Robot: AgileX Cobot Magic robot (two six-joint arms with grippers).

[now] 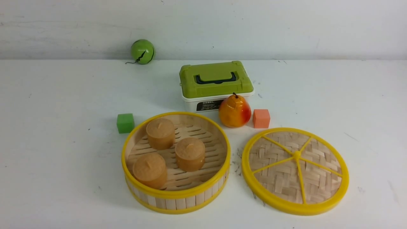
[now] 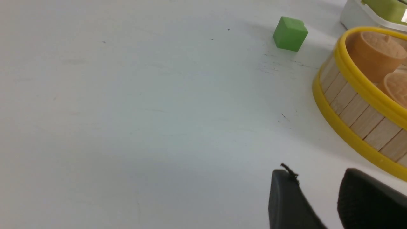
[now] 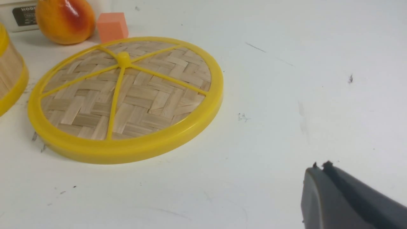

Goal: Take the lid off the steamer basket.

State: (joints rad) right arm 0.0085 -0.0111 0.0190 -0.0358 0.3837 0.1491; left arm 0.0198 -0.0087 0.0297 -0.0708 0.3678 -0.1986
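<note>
White surface (image 1: 63,178), scuffed. Sitting on it: steamer basket (image 1: 178,198) front-centre, lid (image 1: 295,171) flat just to its right, not touching. Green cube (image 1: 125,123) near basket's far-left. Behind: green-lidded white box (image 1: 216,83), pear (image 1: 234,111) against its front, orange cube (image 1: 261,118) beside pear. Green ball (image 1: 142,51) at back wall.

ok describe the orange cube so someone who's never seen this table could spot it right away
Find the white box with the green lid at the back middle of the table. In front of it stands a yellow-red pear, and the orange cube sits just right of that pear, behind the round bamboo lid. The only other cube is green, left of the steamer basket.
</note>
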